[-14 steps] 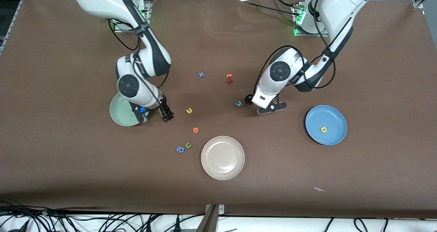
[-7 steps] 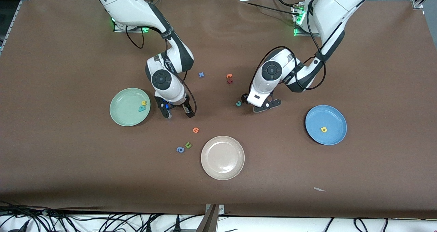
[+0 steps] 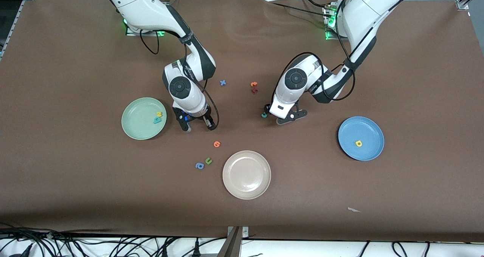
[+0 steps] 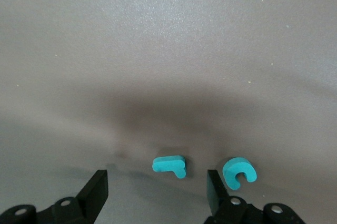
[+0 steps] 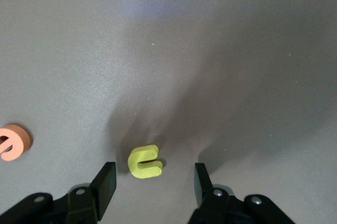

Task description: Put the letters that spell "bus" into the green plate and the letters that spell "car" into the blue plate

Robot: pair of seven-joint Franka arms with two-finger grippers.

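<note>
The right gripper (image 5: 152,184) is low over the desk (image 3: 75,196) between the green plate (image 3: 138,130) and the orange letter (image 3: 216,144), fingers (image 5: 108,182) apart with the yellow u (image 5: 145,162) lying flat on the desk between them, nearer one finger than the other. The left gripper (image 4: 157,192) is low over the desk near the middle, fingers (image 4: 97,190) apart around the teal r (image 4: 170,165), while the teal c (image 4: 239,172) lies just outside one finger (image 4: 213,190), almost touching it. The green plate already holds the teal b (image 3: 157,119) and the yellow s (image 3: 159,114); the blue plate (image 3: 372,151) holds the yellow a (image 3: 358,143). Risk one: because the u sits off centre, the nearer finger is likely to reach it first and push or spin it, so the thin foam may tip up or slip out instead of being clamped. Risk two: the finger beside the c may nudge or trap that letter as the left gripper closes or lifts, scattering it or carrying a wrong piece along. Risk three: both letters lie flat and thin, so fingers set too high would likely close on nothing, and fingers set too low would scrape the desk. A loosely pinched letter could drop short of its plate.
</note>
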